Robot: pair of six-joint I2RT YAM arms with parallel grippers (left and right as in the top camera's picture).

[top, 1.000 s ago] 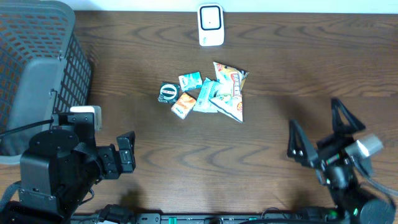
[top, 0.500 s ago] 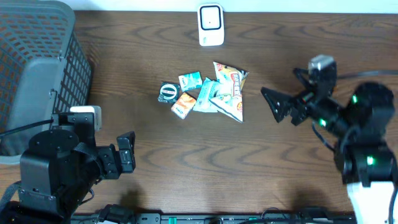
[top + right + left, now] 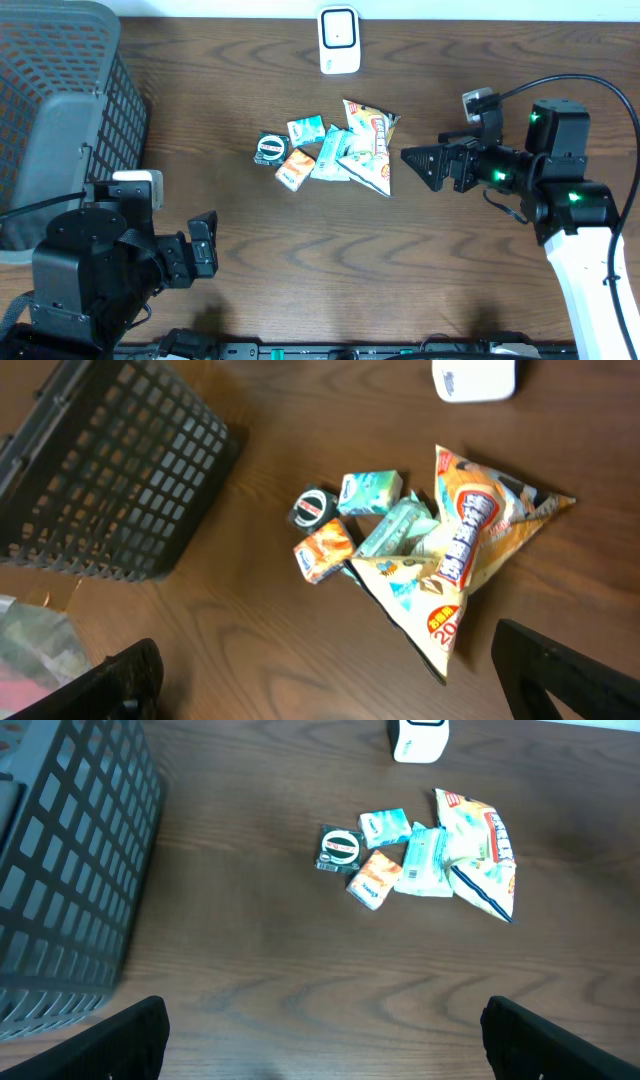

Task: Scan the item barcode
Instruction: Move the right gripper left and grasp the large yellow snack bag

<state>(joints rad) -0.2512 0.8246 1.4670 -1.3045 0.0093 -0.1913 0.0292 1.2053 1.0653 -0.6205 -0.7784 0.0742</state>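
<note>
1. Your right hand (image 3: 424, 167) hovers with its fingers spread wide and empty, just right of the snack packets (image 3: 345, 150).
2. The packets lie heaped mid-table (image 3: 300, 260), nearer than the white scanner (image 3: 339, 40).
3. Your left hand (image 3: 204, 247) is spread too, near left, by the basket (image 3: 60, 90).
4. The bag lettering is too blurred to read.

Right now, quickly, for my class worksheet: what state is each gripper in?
Left gripper: open, holding nothing.
Right gripper: open, holding nothing.
</note>
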